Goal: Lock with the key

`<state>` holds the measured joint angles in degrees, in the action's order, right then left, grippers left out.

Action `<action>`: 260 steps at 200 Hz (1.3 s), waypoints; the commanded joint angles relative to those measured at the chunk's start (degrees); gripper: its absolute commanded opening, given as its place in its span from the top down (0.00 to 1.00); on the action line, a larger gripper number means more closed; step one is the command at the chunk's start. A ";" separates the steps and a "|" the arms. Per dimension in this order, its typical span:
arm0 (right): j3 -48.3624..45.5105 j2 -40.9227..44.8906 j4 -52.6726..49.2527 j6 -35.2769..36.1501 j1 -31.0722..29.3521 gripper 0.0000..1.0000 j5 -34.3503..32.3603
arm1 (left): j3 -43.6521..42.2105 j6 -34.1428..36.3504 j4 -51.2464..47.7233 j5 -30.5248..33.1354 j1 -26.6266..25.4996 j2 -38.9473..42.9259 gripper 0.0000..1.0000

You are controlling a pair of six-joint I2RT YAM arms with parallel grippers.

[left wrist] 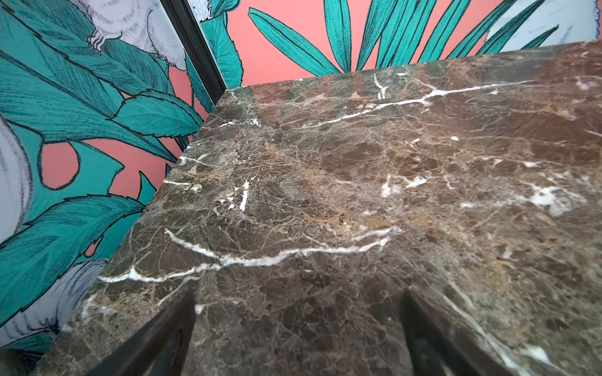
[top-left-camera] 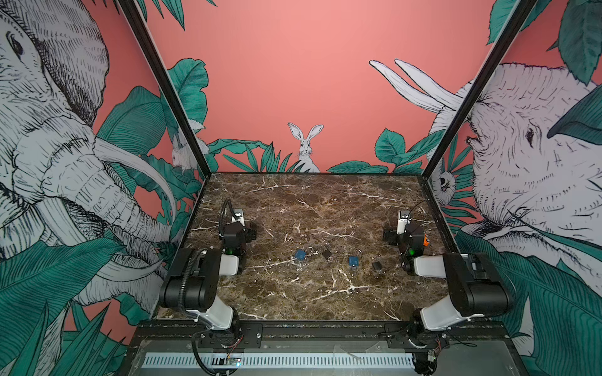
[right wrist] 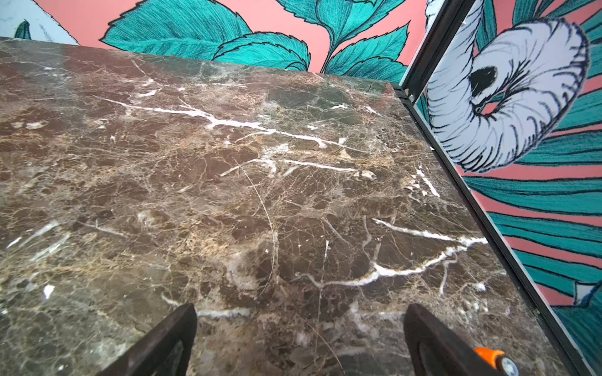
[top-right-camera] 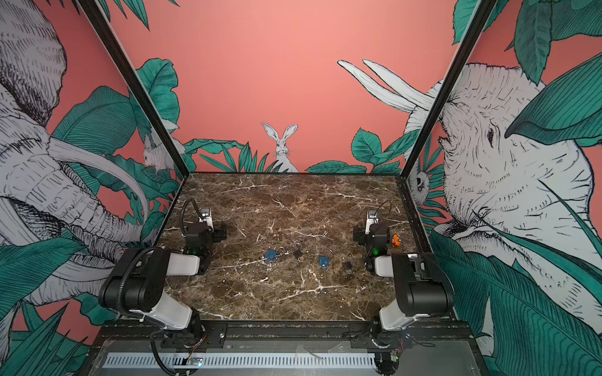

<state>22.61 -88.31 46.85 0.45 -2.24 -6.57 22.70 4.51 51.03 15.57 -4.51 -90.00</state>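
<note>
4 padlocks (top-left-camera: pixel 326 253) between left gripper (left wrist: pixel 299 302) and right gripper (right wrist: pixel 299 312); touching neither

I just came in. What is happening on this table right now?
Nothing is being handled yet. Four small locks lie in a row on the marble table, counted from the left arm's side: blue padlock, black padlock, second blue padlock, second black padlock. The left gripper and right gripper are open, empty and apart from the locks.
</note>
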 commanded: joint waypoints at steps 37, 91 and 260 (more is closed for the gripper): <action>0.83 0.76 0.96 0.34 0.17 0.02 0.40 | -0.54 -0.29 1.33 0.25 -0.27 1.16 0.02; 0.79 0.70 1.01 0.17 0.22 0.02 0.40 | -0.37 -0.24 1.32 0.26 -0.32 0.96 0.02; 22.05 20.79 -51.34 -21.07 -5.74 0.02 -7.55 | 27.01 -14.87 -49.16 9.65 -12.42 16.31 0.02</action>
<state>40.01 -73.58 15.75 -6.22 -6.44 -13.91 39.77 3.88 25.39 24.43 -16.19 -76.93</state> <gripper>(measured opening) 0.978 0.980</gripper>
